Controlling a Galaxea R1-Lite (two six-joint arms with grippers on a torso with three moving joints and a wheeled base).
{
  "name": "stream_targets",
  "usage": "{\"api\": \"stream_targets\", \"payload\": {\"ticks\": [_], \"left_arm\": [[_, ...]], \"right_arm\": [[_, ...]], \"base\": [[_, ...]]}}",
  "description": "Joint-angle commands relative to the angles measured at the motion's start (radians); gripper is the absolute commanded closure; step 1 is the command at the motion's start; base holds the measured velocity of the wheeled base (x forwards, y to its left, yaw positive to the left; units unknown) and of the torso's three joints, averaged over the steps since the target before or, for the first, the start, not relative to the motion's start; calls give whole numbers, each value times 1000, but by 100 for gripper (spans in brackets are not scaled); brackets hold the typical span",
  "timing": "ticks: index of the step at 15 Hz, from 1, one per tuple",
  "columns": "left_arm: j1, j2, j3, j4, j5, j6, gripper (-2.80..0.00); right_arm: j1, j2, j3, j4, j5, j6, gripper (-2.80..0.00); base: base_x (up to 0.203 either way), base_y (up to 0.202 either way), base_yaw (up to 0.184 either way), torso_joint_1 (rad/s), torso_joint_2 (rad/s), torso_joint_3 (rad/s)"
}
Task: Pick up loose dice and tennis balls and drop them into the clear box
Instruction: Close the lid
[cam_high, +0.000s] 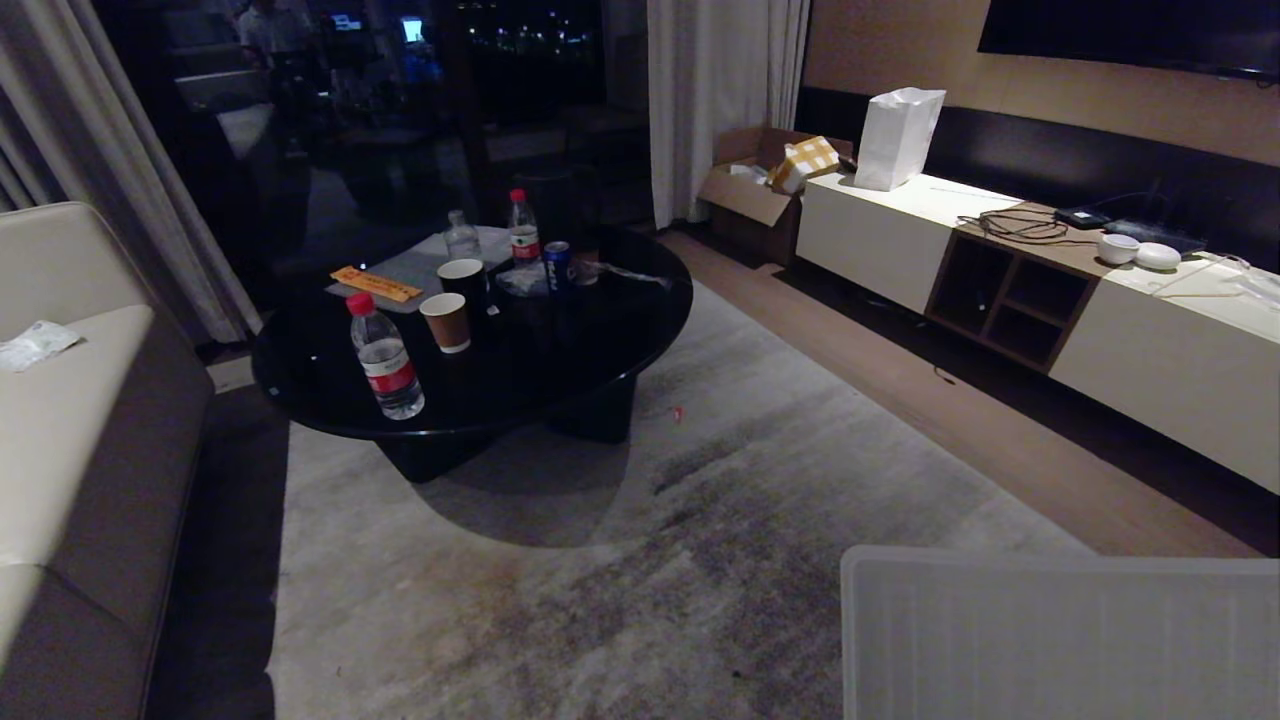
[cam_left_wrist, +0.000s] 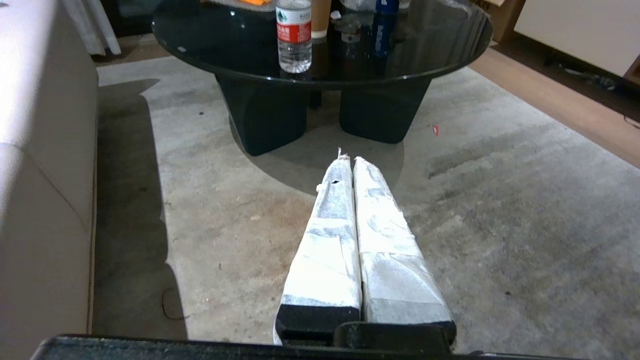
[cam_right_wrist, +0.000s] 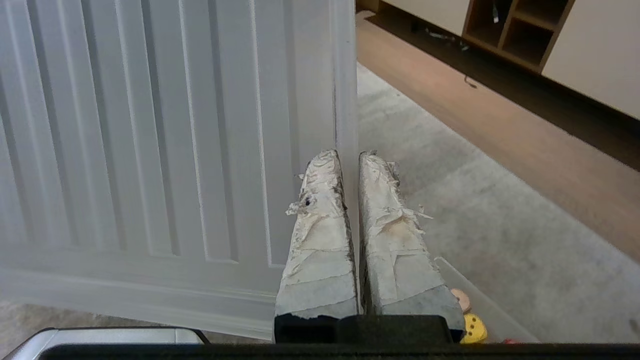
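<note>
Round black glass coffee table (cam_high: 600, 340) bearing water bottles (cam_high: 385, 358), two paper cups (cam_high: 446, 322), blue can (cam_high: 557, 266), beige sofa (cam_high: 70, 420) alongside, grey rug (cam_high: 640, 560), ribbed clear plastic lid (cam_high: 1060, 640), low cream media cabinet (cam_high: 1150, 350) with white paper bag (cam_high: 898, 138), open cardboard box (cam_high: 750, 185).

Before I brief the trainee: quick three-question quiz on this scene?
1. True or false: the left end effector is open.
2. What is the right end effector clamped on? A) a bottle B) the ribbed lid C) a cup
3. What piece of furniture do the cups stand on?

Key: 1 false, it is shut and holds nothing. 2 B. 3 the black table.
</note>
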Motion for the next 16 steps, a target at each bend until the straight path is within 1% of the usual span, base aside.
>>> {"api": "stream_targets", "payload": {"ticks": [1,2,4,16], "left_arm": [[0,2,2,0,0,-2,0],[0,2,2,0,0,-3,0],[0,2,2,0,0,-2,0],[0,2,2,0,0,-2,0]], "right_arm": [[0,1,0,0,0,1,0],[0,1,0,0,0,1,0],[0,1,1,0,0,1,0],[0,1,0,0,0,1,0]], "base": [[0,0,0,0,0,0],[0,0,0,0,0,0],[8,2,-98,1,2,0],[2,11,-163,3,2,2]]}}
